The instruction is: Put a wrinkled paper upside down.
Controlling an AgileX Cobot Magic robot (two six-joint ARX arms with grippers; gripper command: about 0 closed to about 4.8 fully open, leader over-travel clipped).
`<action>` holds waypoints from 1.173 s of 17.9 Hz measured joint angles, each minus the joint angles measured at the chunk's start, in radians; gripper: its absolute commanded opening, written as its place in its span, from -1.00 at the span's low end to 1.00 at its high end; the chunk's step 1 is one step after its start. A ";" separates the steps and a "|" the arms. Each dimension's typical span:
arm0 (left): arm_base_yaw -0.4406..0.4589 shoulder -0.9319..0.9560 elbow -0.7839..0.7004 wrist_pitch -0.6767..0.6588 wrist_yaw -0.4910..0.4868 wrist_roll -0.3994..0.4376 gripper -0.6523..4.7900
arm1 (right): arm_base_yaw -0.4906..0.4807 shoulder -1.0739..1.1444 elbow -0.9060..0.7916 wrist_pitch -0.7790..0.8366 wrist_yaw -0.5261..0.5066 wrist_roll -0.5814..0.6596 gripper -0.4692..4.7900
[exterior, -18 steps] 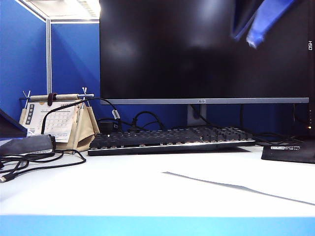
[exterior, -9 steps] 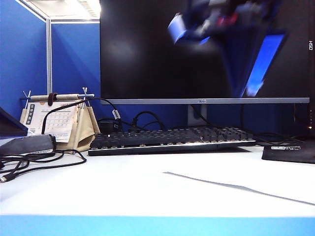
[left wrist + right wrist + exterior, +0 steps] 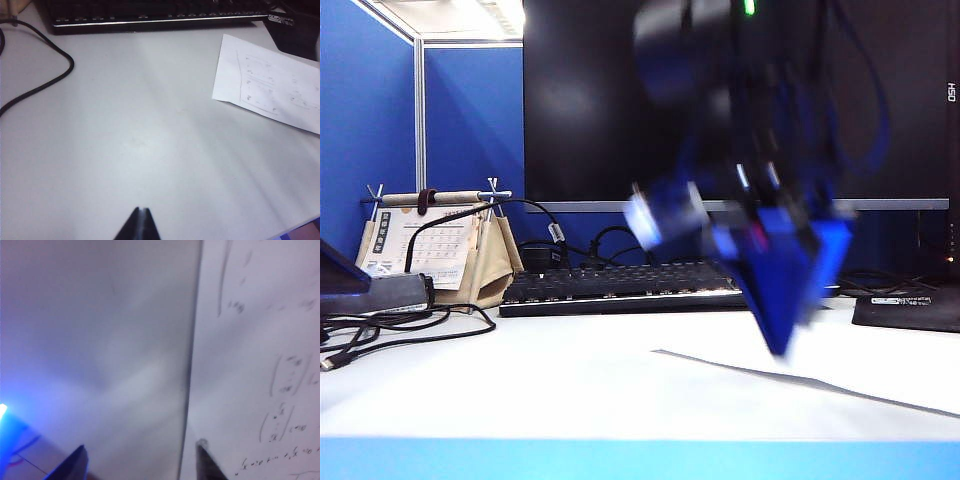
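Here the left hand [image 3: 138,223] is hanging with its fingers pressed together over the bare surface [image 3: 125,140]. Toward the right front edge, the wrinkled paper [image 3: 800,385] is lying flat. The blurred right hand [image 3: 782,300], seemingly parted, is hovering just above its edge.

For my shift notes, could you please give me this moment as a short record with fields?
Paper: wrinkled paper lies flat on the white table, faint markings on the visible side
Left gripper: jaws shut, above bare table, apart from the paper
Right gripper: jaws open, straddling the paper's edge, blurred in the exterior view
Background: keyboard, monitor, desk calendar
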 measured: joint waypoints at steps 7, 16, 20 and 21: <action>0.000 0.000 0.000 0.000 0.000 0.000 -0.73 | -0.001 0.063 -0.019 0.037 0.143 -0.016 0.24; 0.000 0.000 0.000 0.000 0.001 0.000 -0.73 | 0.004 0.177 0.011 0.068 0.295 -0.007 0.26; 0.000 0.000 0.000 0.000 0.008 0.000 -0.73 | -0.024 0.186 0.010 0.047 0.335 0.034 0.26; 0.000 0.000 0.000 0.000 0.013 0.000 -0.73 | -0.060 0.186 0.010 0.039 0.334 0.038 0.26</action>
